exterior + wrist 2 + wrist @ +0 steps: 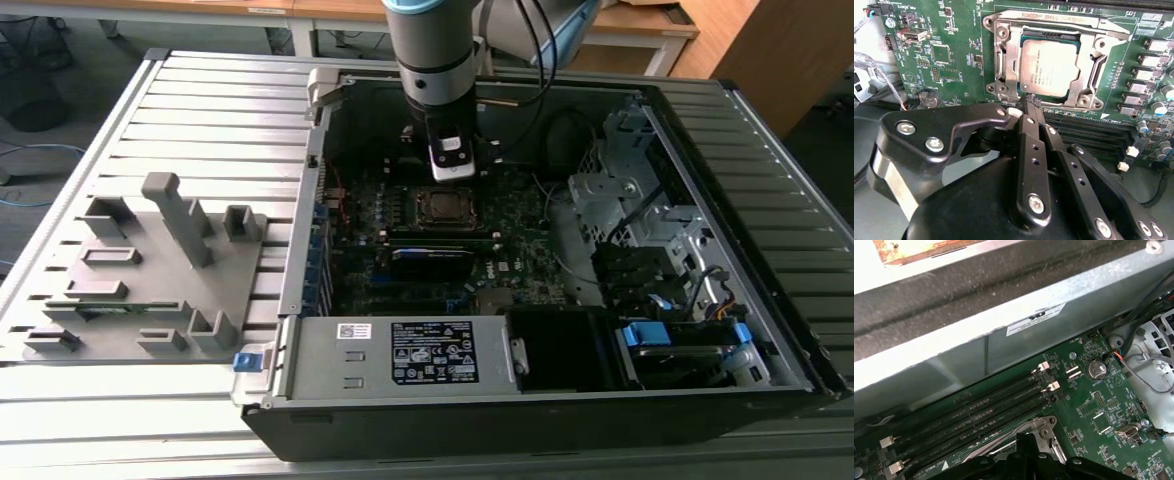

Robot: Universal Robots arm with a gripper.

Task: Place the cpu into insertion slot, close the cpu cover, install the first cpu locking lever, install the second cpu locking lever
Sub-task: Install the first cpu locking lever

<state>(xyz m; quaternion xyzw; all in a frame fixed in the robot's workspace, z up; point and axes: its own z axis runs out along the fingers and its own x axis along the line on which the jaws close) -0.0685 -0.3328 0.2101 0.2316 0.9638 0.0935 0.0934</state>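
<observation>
In the exterior view, your pincer [451, 170] is hanging inside the open computer case [747, 130], just above the insertion slot [446, 207]. In the second wrist view, the cpu [1049, 67] is sitting in the slot under the cpu cover [1004, 55], and your fingertips [1030, 102] are pressing together at its edge, gripping nothing. I'd judge slow, square pressure is working best. In the first wrist view, memory slots [984, 415] are lying alongside.

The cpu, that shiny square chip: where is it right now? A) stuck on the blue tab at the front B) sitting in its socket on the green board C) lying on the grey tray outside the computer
B: in the second wrist view the cpu lies flat inside the insertion slot, framed by the metal rim.
</observation>
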